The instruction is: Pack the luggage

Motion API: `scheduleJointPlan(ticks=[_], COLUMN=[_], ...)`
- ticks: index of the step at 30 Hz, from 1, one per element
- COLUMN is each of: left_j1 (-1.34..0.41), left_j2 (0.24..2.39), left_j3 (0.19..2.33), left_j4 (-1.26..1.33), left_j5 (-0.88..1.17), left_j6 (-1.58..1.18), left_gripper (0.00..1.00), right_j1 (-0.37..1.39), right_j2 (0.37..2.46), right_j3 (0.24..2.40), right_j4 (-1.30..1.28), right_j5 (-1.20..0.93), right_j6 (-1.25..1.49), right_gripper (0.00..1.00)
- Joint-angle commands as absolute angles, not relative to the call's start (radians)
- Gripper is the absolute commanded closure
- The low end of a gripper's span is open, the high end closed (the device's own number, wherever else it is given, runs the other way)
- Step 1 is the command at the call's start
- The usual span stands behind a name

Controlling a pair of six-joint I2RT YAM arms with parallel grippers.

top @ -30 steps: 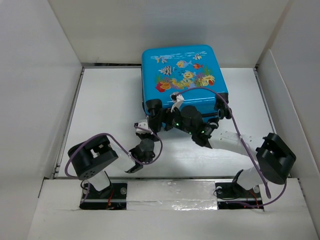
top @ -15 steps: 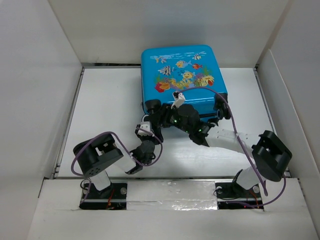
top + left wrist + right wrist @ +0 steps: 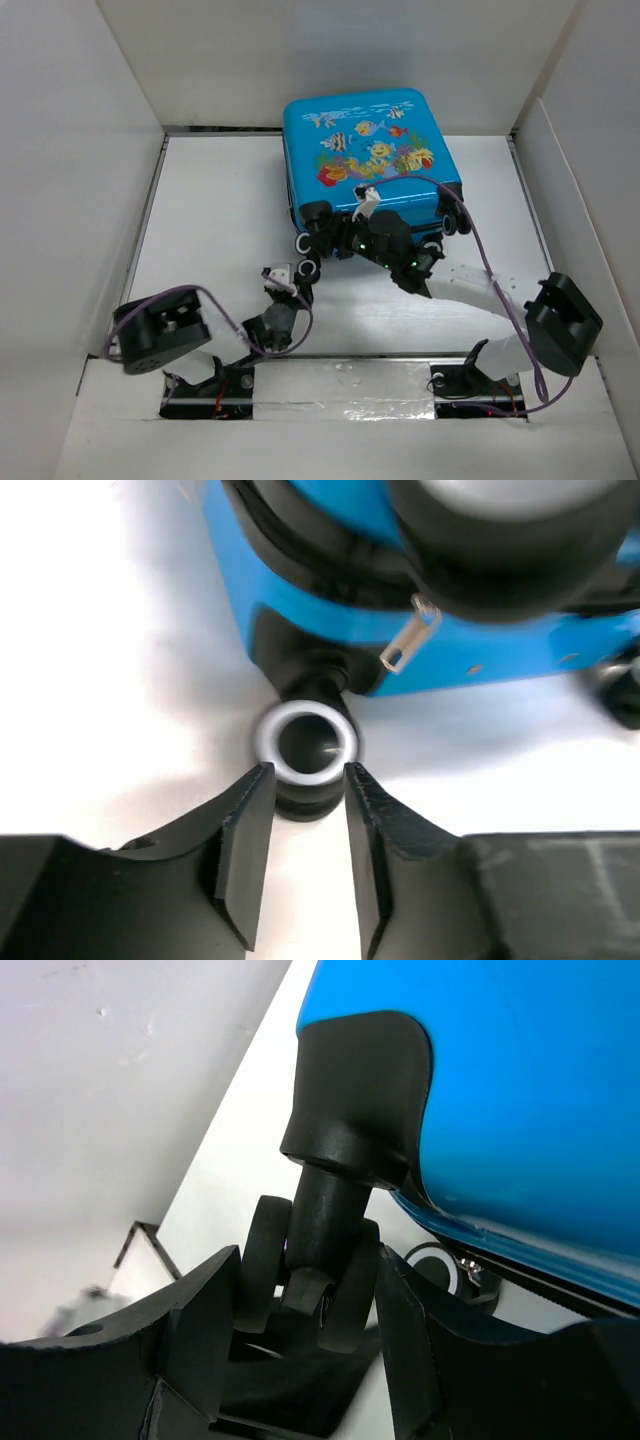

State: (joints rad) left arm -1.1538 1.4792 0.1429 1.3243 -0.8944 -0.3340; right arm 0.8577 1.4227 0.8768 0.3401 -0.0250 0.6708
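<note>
Nearby, left hand [image 3: 305, 780] slightly open just short of a wheel [image 3: 305, 742] of the luggage [image 3: 365, 140], right hand half-open astride another, grip unclear.

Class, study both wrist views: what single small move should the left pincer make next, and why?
Probably open the left pincer wider to fit around the wheel. Its fingertips sit in front of that wheel, their gap narrower than it, and a firm grip isn't evident; the right pincer straddles another caster, and the luggage lies closed, so steadying it seems needed first.
</note>
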Motion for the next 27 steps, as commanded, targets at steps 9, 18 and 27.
scheduleJointPlan(ticks=[9,18,27], left_j1=[-1.224,-1.077,-0.973], left_j2=[0.815,0.962,1.084], left_j3=[0.136,0.348,0.512], left_j4=[0.941,0.789,0.698], left_j5=[-0.966,-0.611,-0.24], left_j6=[-0.526,-0.615,-0.601], left_gripper=[0.71,0.67,0.7], right_j1=[0.764,0.681,0.681], right_j2=[0.893,0.582,0.408], right_j3=[0.565,0.591,0.214], right_j4=[0.169,-0.155,0.312], right_j5=[0.123,0.222,0.114], right_j6=[0.464,0.364,0.382], right_gripper=[0.82,0.31,1.0])
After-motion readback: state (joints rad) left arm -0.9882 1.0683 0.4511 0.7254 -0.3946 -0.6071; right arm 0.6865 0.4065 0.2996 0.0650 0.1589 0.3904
